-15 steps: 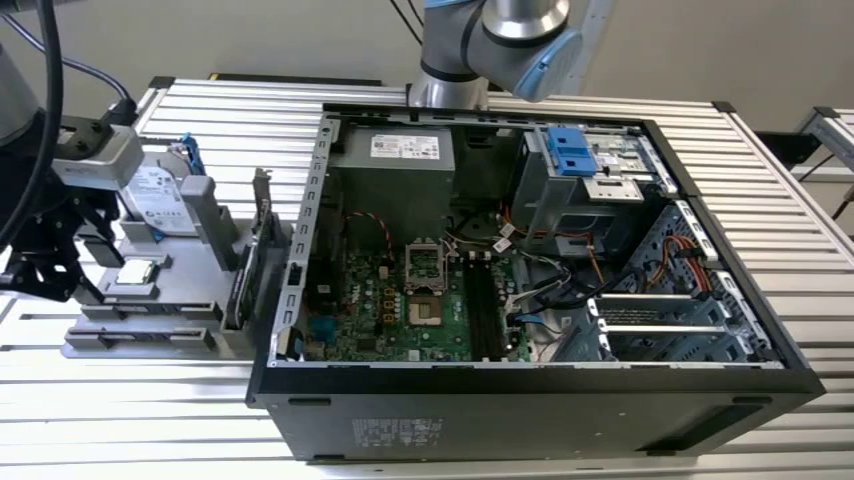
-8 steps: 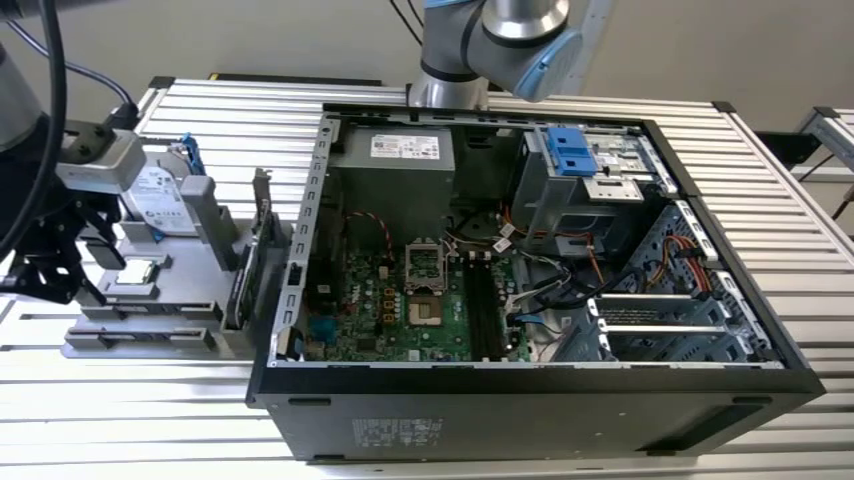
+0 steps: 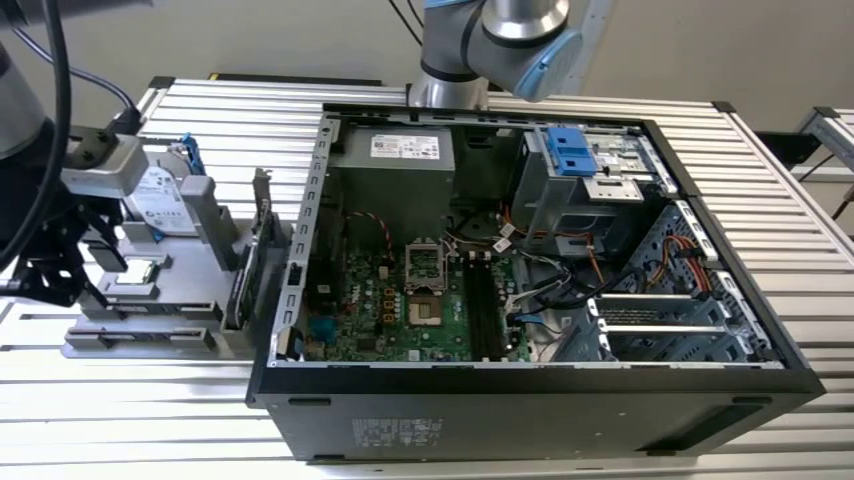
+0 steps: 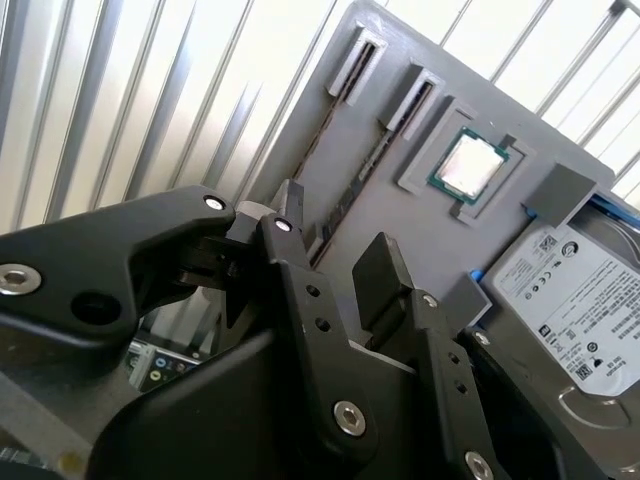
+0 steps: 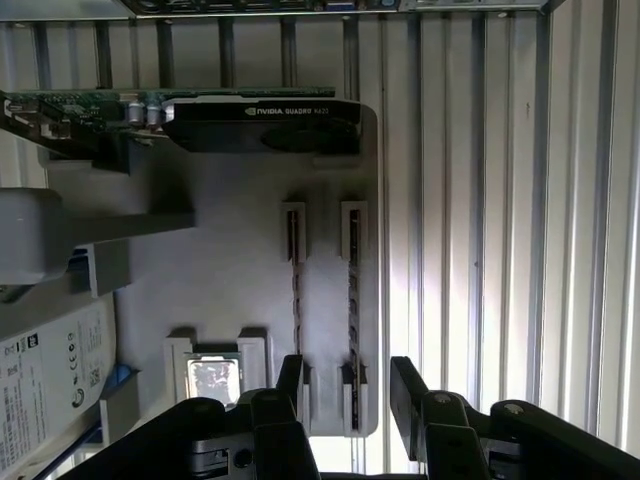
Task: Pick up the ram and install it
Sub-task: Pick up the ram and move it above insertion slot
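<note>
The gripper (image 5: 347,370) hangs over a gray holder (image 5: 230,280) on the slatted table (image 3: 134,430), at the exterior view's left of the open computer case (image 3: 534,420). Its fingers (image 5: 292,372) are spread apart and hold nothing. The ram (image 5: 352,300) stands on edge in the holder's outer slot, in line with the gap between the fingers. From above it is only a thin dark strip, its faces hidden. A second stick (image 5: 295,285) stands just beside it, with a square silver chip (image 5: 213,380) nearby.
</note>
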Available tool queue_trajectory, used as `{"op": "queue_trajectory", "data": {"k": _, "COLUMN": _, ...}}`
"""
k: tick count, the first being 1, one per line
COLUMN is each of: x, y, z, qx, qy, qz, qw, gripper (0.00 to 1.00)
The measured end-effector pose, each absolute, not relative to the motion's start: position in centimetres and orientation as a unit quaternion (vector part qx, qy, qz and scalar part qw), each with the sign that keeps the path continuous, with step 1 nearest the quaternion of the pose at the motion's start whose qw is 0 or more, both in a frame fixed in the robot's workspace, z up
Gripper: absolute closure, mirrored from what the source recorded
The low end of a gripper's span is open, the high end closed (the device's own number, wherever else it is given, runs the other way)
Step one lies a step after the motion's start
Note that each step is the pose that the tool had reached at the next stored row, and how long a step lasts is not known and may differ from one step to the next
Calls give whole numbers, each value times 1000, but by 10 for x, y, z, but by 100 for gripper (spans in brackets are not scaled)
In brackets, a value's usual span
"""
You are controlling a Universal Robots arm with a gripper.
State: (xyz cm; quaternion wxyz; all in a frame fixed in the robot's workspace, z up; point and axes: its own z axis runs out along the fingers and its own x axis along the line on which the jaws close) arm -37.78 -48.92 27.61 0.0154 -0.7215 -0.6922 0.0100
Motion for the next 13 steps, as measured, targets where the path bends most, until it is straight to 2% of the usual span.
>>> {"op": "queue_trajectory", "data": {"k": 13, "x": -378, "y": -489, "z": 270, "qx": -721, "qy": -692, "qz": 11, "qw": 16, "gripper": 0}}
